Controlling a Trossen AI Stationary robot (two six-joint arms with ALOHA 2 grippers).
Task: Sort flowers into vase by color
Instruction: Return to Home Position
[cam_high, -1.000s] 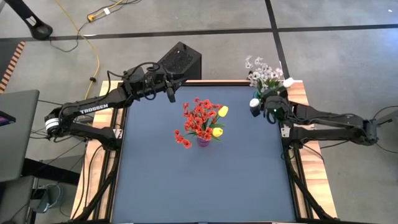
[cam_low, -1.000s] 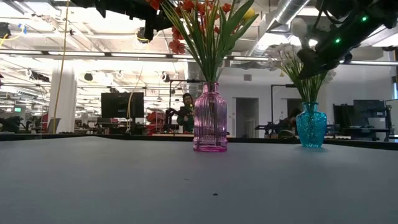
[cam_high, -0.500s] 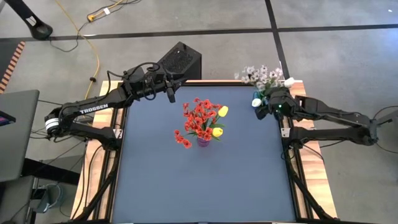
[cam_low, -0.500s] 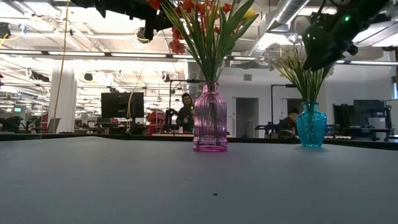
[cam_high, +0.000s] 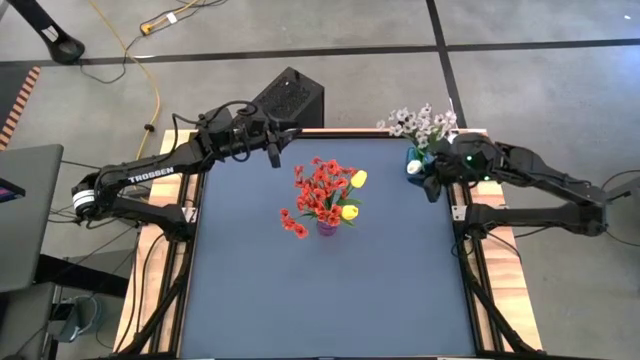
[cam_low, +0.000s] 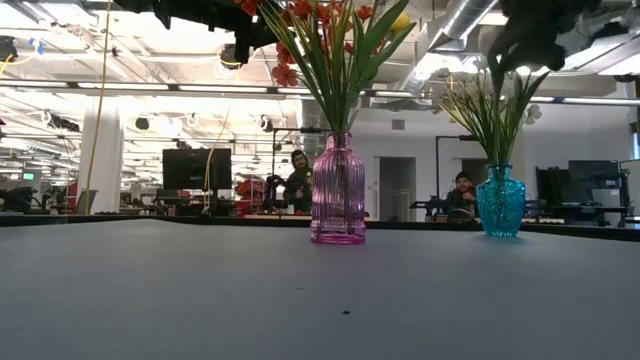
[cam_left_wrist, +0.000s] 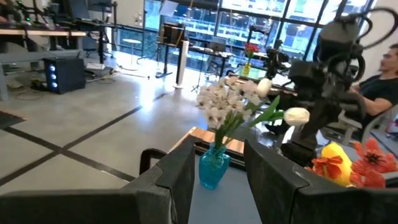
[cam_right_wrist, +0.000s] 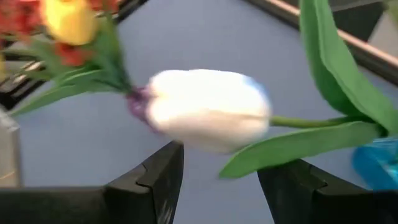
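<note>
Overhead view of a dark blue table (cam_high: 330, 300) with two robot arms reaching in from the sides. At the centre of the frame stands a pink vase (cam_low: 337, 195) holding red small-blossom bunches (cam_high: 318, 192) and yellow tulips (cam_high: 358, 179). At the table's upper right corner stands a blue vase (cam_low: 500, 205) holding sprays of tiny white-lilac blossoms (cam_high: 420, 122) and a white tulip (cam_right_wrist: 208, 109) that leans out over the table. The two vases stand well apart, so the warm colours and the whites sit in separate bunches.

The right gripper (cam_high: 430, 180) hangs just beside the white tulip, on the table side of the blue vase; its fingers (cam_right_wrist: 155, 180) are spread and hold nothing, and the tulip head shows free beyond them in the right wrist view; that fits a stem let go once it sat in the vase. The left gripper (cam_high: 274, 150) waits at the upper left of the table near the far edge, fingers parted and empty, pointed toward the blue vase.

No loose stem shows on the table, so the sorting looks done; what is left, by my reading, is for the right arm to lift clear of the leaves (cam_right_wrist: 336, 68) without snagging the tulip, then go to rest. In the level view, people (cam_low: 300, 180) sit in the room far behind the vases.
</note>
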